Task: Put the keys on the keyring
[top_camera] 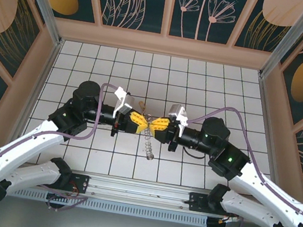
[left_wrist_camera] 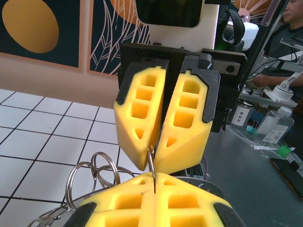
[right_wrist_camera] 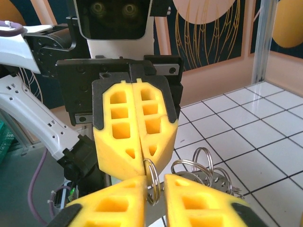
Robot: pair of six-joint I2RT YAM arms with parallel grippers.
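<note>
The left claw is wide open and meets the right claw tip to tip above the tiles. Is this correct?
Not quite. The left claw is shut, pinching a ring, as the right wrist view shows. It does meet the right claw tip to tip above the tiles.

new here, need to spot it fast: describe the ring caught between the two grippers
High above the white tiled table, the yellow left gripper and right gripper meet tip to tip. The thin silver ring stands between them, while neighbouring rings hang loose.
</note>
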